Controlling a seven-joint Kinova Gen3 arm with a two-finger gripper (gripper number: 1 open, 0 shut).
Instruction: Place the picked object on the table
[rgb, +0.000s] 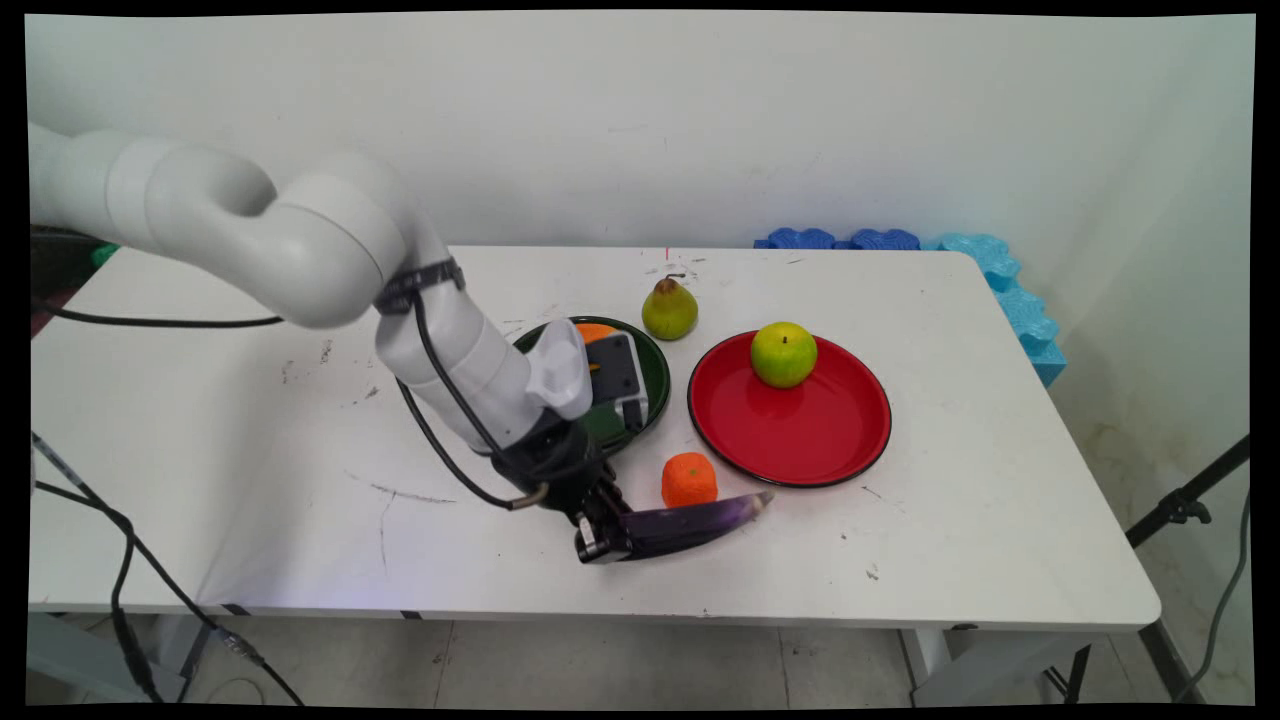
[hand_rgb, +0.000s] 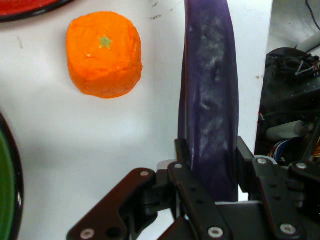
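**Gripper pinching purple eggplant at table's near edge**

Gripper (rgb: 600, 535) is low at the near side of the white table (rgb: 250, 480), fingers (hand_rgb: 184, 155) pressed against both sides of a purple eggplant (rgb: 695, 520), pinching it at its left end. That end is hidden inside the linkage in both views. Can't tell if the eggplant rests on the table or is slightly lifted.

Eggplant's long axis runs roughly left-right along the near edge, with its pale tip pointing right and a little toward the wall. In the hand view it runs straight up from the fingers and is cut off at the top edge.

An orange (rgb: 689, 479) sits just behind the eggplant; whether they touch is unclear. Green plate (rgb: 655, 350) behind is mostly covered by the arm; something orange (rgb: 596, 331) on it, only a sliver showing, probably another fruit. Pear (rgb: 669, 308) stands just beyond the green plate. Red plate (rgb: 790, 440) on the right holds a green apple (rgb: 783, 354) at its far side. Blue foam pieces (rgb: 1000, 270) are at the far right corner, partly hidden by the table.
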